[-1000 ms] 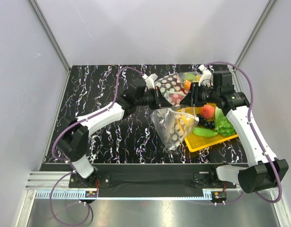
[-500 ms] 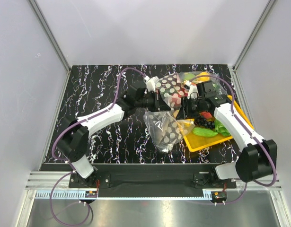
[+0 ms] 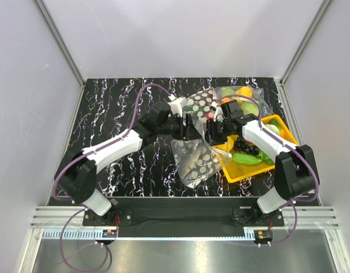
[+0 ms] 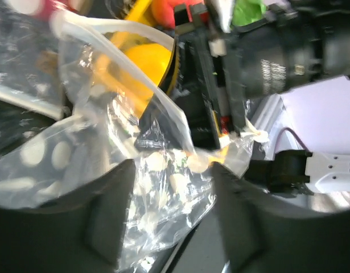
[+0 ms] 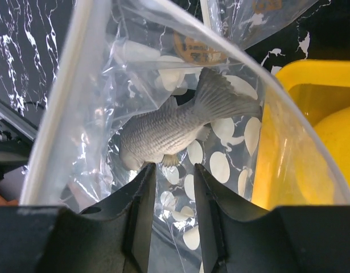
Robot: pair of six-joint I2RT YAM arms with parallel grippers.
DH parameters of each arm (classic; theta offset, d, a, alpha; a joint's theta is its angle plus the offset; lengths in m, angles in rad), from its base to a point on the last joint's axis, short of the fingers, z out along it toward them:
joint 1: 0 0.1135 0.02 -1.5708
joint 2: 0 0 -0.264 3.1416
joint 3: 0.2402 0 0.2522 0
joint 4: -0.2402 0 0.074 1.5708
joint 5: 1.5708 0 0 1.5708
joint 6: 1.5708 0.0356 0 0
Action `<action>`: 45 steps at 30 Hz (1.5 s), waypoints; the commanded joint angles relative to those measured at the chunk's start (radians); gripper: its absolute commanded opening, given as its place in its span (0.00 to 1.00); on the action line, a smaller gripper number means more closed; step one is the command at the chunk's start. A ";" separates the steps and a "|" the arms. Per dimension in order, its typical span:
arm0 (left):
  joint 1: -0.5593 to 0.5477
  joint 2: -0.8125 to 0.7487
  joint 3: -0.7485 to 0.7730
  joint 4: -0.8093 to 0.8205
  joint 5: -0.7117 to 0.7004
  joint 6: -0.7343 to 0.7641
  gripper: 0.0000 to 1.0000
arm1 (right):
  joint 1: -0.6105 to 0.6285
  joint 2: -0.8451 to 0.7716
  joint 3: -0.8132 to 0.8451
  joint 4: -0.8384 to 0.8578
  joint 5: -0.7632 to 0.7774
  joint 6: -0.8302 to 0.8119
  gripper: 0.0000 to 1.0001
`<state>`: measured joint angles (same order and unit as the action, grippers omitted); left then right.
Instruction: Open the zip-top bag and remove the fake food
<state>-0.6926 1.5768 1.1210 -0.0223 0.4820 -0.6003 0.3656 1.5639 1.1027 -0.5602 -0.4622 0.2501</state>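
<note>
The zip-top bag [image 3: 195,163], clear with white dots, lies crumpled at mid-table with its mouth toward the two grippers. In the right wrist view the bag [image 5: 231,142] gapes open, with a silver-grey fish [image 5: 169,133] lying inside. My right gripper [image 5: 174,168] sits in the mouth, jaws a little apart, and its left fingertip is still well above the fish's belly. My left gripper [image 4: 173,170] stands open wide, with loose bag film [image 4: 163,205] between the fingers but not pinched. A yellow lemon [image 4: 145,61] shows beyond the zip strip. From above, the left gripper [image 3: 192,127] and right gripper [image 3: 212,133] face each other over the mouth.
A yellow tray [image 3: 246,172] at the right holds black grapes [image 3: 247,149] and a cucumber [image 3: 247,160]. A dark bag with large polka dots [image 3: 200,104] and a clear bag of fruit [image 3: 241,94] lie behind the grippers. The right arm stretches over the tray.
My left gripper has opened and let go of the bag's mouth. The right gripper has swung left from above the tray and down into the bag's mouth. The bag has shifted slightly left.
</note>
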 commanded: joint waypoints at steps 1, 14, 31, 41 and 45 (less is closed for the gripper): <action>0.001 -0.150 -0.016 -0.048 -0.150 0.085 0.71 | 0.010 0.007 -0.006 0.060 -0.010 0.035 0.40; 0.001 -0.252 -0.289 -0.171 -0.413 -0.102 0.89 | 0.050 0.054 -0.009 0.077 -0.018 0.109 0.49; 0.001 -0.029 -0.394 0.131 -0.243 -0.174 0.61 | 0.125 0.134 -0.010 0.102 0.030 0.216 0.55; 0.001 0.058 -0.362 0.173 -0.158 -0.161 0.10 | 0.128 0.179 0.005 0.072 0.086 0.227 0.65; 0.001 0.083 -0.339 0.173 -0.137 -0.153 0.00 | 0.142 0.205 0.009 0.069 0.105 0.229 0.67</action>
<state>-0.6918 1.6421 0.7376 0.0994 0.2989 -0.7715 0.4862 1.7500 1.0931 -0.4938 -0.3965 0.4660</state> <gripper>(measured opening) 0.011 0.667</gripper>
